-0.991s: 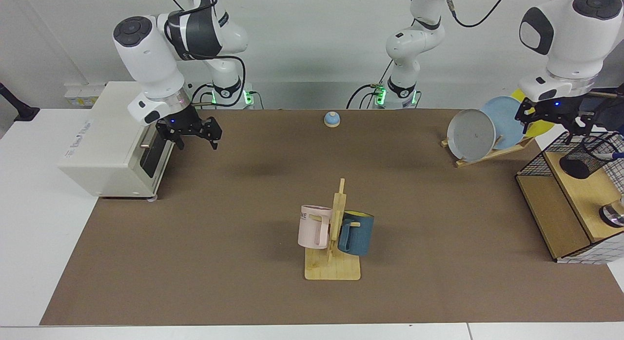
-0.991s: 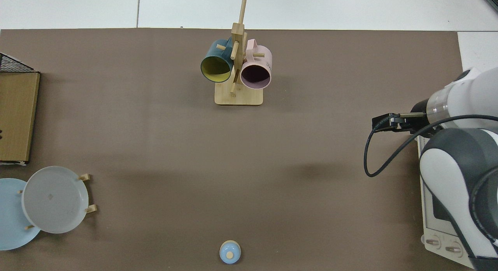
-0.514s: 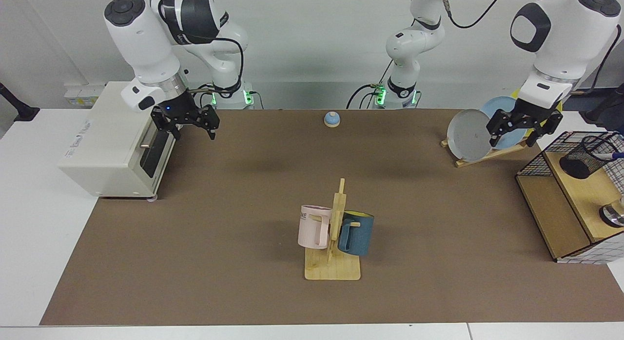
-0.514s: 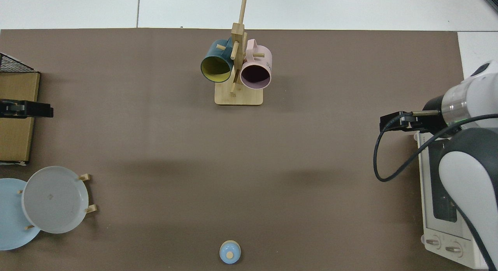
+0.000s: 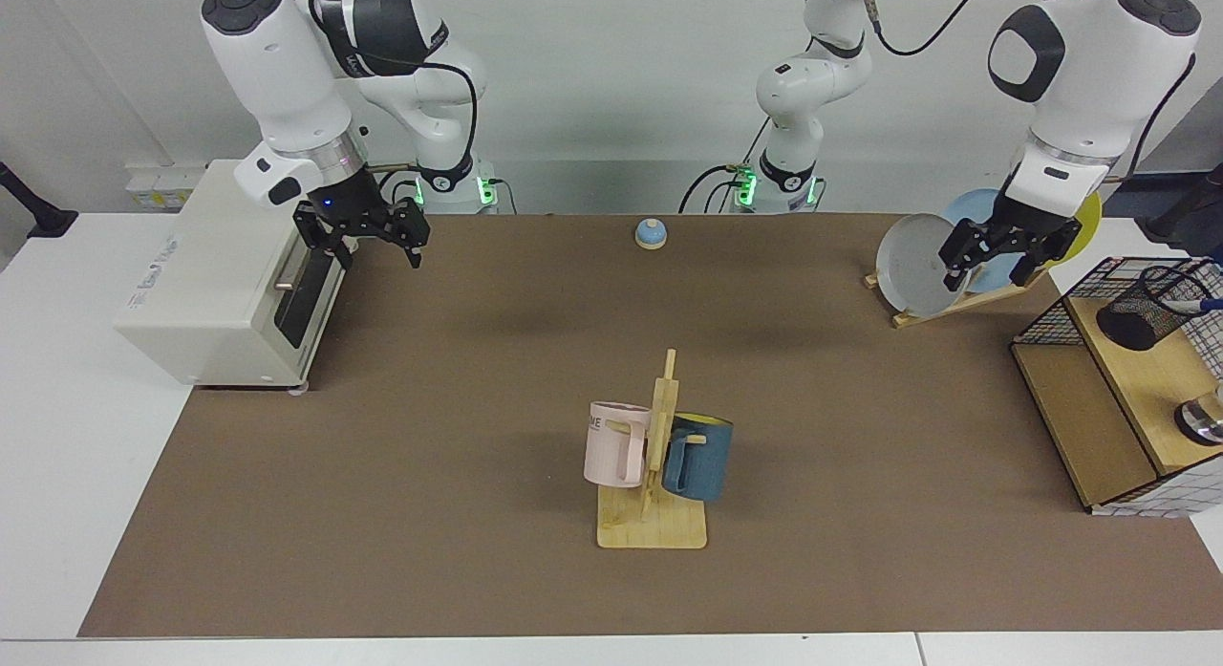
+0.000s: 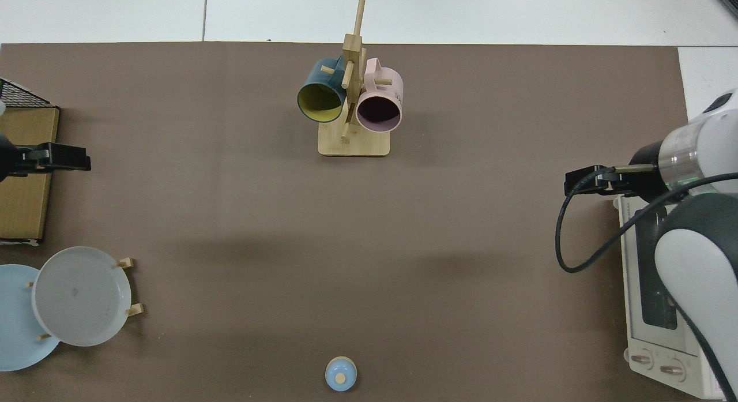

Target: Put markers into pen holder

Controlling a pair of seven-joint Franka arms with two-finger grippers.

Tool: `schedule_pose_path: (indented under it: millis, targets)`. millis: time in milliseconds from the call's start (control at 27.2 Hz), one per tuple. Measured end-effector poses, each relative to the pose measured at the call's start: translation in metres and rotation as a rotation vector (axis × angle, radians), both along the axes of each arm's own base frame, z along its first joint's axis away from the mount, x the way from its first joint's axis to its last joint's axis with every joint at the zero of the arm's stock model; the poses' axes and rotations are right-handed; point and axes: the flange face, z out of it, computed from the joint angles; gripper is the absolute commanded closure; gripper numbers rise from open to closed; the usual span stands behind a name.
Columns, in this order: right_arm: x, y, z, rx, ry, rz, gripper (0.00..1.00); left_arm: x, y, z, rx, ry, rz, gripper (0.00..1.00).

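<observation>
Right gripper (image 5: 368,250) raised beside white toaster oven (image 5: 220,274), fingers spread apart, nothing between them. Mid-table: wooden mug rack (image 5: 654,484) carrying pink and blue mugs. Left gripper (image 5: 989,265) hanging in front of plate rack (image 5: 955,303), fingers apart, empty. Side edge: pen holder (image 5: 1147,308) on wooden shelf (image 5: 1151,379) inside wire basket (image 5: 1075,298), marker (image 5: 1199,306) leaning in holder
</observation>
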Motion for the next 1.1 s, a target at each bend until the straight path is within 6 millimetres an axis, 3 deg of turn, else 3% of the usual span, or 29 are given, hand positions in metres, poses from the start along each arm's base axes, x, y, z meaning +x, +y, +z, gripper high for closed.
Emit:
schedule_pose_path:
  millis: [477, 1101]
  targets:
    - [0.000, 0.000, 0.000, 0.000, 0.000, 0.000, 0.00, -0.003, -0.008, 0.002, -0.064, 0.017, 0.032, 0.00]
    - [0.000, 0.000, 0.000, 0.000, 0.000, 0.001, 0.00, -0.011, -0.036, 0.015, -0.061, 0.019, 0.007, 0.00]
